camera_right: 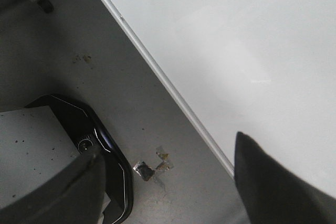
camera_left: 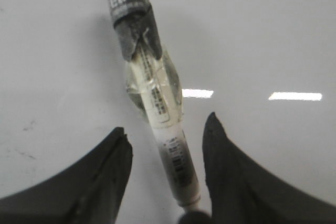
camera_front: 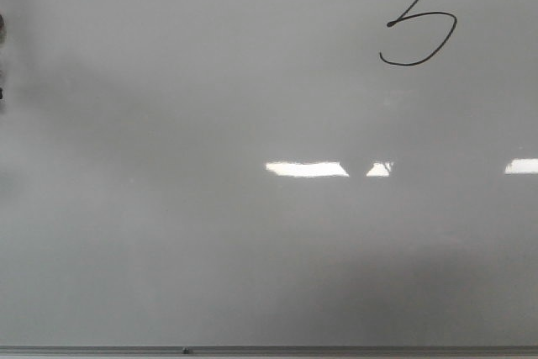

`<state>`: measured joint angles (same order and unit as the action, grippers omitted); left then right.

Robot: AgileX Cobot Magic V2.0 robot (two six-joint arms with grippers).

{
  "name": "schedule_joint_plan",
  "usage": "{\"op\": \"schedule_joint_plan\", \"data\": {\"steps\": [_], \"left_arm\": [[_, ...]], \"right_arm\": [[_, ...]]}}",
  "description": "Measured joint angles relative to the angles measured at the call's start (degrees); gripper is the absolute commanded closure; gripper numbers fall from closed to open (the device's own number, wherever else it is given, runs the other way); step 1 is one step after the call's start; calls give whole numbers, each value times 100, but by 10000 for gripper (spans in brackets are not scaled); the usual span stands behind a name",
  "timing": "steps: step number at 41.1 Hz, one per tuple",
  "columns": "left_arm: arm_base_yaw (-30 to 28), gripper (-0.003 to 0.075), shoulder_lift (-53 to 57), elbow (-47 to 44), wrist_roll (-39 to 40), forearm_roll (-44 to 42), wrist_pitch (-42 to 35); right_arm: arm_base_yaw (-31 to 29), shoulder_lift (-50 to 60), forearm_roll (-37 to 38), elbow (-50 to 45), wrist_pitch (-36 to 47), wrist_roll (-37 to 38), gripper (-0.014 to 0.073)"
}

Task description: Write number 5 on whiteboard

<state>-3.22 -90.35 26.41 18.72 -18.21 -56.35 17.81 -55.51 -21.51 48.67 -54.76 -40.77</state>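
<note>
- In your left wrist view, the left gripper (camera_left: 165,145) has its two dark fingers (camera_left: 97,182) spread, a marker (camera_left: 157,103) lying between them; it touches neither tip, and you cannot tell what holds it lower down.
- The marker's dark cap end points away from the fingers over the whiteboard (camera_left: 273,35).
- Your right gripper (camera_right: 163,177) is spread with nothing between its fingers, held over the board's thin metal edge (camera_right: 157,72) and the grey surface beside it.
- In the front view, one number 5 (camera_front: 424,27) sits at the upper right of the whiteboard (camera_front: 210,81).
- The rest of the board is bare down to the frame edge (camera_front: 269,349) along the bottom.
- A dark blur shows at the far left edge.
</note>
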Motion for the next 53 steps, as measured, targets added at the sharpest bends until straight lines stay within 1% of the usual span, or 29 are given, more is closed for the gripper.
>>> {"op": "schedule_joint_plan", "data": {"steps": [4,6,8,11,15,19,22,25,26,28,32,37,40,45,47,48,50,53], "left_arm": [[0,388,517,0,0,-216,416],[0,388,951,9,0,-505,797],[0,388,1456,64,0,-775,1414],[69,388,2267,225,0,-1038,2793],[482,388,3329,577,0,-1067,4653],[1217,388,4197,1153,0,-912,6597],[1839,388,4575,1692,10,-474,8345],[2432,388,4764,2127,-1,5,9525],[2608,388,4816,2223,-10,142,9761],[2952,388,4899,2333,-143,433,10077],[3667,389,4967,2382,-404,865,10259],[4390,389,4967,2382,-509,967,10275],[4635,389,4967,2382,-586,967,10219],[4755,417,4967,2382,-599,957,10121],[4768,444,4967,2382,-608,942,10099],[4768,457,4967,2382,-608,930,10099],[4768,493,4967,2382,-608,882,10085],[4768,558,4967,2382,-608,816,10085]], "right_arm": [[0,25,0,82,-92,21,55],[0,89,0,196,-130,61,57],[0,180,0,332,-143,115,57],[0,358,26,531,-165,299,57],[0,561,113,698,-176,850,57],[0,767,322,710,-176,1682,57],[0,985,666,710,-197,2308,57],[0,1249,879,710,-279,2687,57],[0,1348,903,710,-308,2732,57],[0,1547,907,710,-368,2799,57],[0,1809,916,639,-380,2824,57],[0,1847,971,579,-389,2833,57],[0,1847,995,579,-351,2833,79],[0,1847,1013,579,-292,2833,212],[0,1847,1018,579,-293,2833,282],[0,1847,1018,579,-285,2833,300],[0,1847,1018,579,-280,2833,370],[0,1847,1029,579,-271,2833,452]]}}
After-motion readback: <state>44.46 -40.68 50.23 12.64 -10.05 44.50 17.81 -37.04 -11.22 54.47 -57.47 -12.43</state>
